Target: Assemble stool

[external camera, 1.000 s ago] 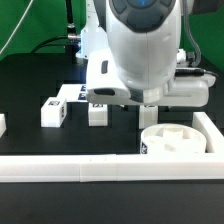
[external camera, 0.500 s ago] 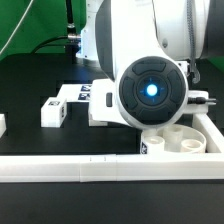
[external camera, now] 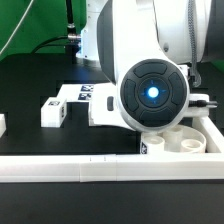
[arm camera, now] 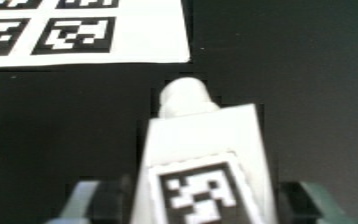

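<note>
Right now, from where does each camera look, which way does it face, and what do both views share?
Exterior view: off the arm, on the near side of the long white border rail, facing across the black table; the arm's white joint with a blue light fills the middle.
Wrist view: on the wrist, looking down past the gripper at a white rectangular plastic leg block with a square tag; both fingers show.
Shared: the flat white marker board and the table.

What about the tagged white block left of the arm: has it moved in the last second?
No. The block lies where it did, at the same gap from the front rail and the marker board.
</note>
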### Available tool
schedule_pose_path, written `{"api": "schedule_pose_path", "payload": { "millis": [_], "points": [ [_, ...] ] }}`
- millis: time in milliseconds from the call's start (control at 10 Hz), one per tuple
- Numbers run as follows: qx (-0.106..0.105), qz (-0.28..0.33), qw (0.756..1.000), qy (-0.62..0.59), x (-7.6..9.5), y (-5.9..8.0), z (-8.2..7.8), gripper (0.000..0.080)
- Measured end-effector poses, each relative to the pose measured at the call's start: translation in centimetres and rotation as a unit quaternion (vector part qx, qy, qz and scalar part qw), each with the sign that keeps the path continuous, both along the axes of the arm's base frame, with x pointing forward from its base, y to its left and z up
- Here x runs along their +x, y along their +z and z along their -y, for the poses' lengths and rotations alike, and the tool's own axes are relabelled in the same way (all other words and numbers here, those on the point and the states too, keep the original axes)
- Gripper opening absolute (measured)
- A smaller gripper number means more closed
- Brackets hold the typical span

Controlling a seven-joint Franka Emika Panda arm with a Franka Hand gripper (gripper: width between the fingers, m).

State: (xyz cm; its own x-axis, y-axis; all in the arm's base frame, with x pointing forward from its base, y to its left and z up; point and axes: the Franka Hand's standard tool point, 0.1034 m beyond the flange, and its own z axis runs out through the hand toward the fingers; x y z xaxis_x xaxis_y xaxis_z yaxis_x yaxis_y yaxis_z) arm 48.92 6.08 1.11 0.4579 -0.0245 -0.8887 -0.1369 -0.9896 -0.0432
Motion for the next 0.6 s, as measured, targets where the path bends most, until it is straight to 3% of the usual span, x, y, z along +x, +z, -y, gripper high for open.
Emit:
{"api": "schedule_pose_path", "payload": {
  "millis": [100,300,400,600],
  "points": [
    [0.000,0.000,1.000,0.001,0.0,0.0,-0.1,0.0323],
    [0.001,0.003,1.000,0.003,0.2,0.2,-0.4,0.0323],
    [0.001,0.005,1.000,0.005,0.5,1.1,-0.5,0.0323],
    [0.003,0.004,1.000,0.008,1.1,4.7,-0.3,0.0323]
  ]
}}
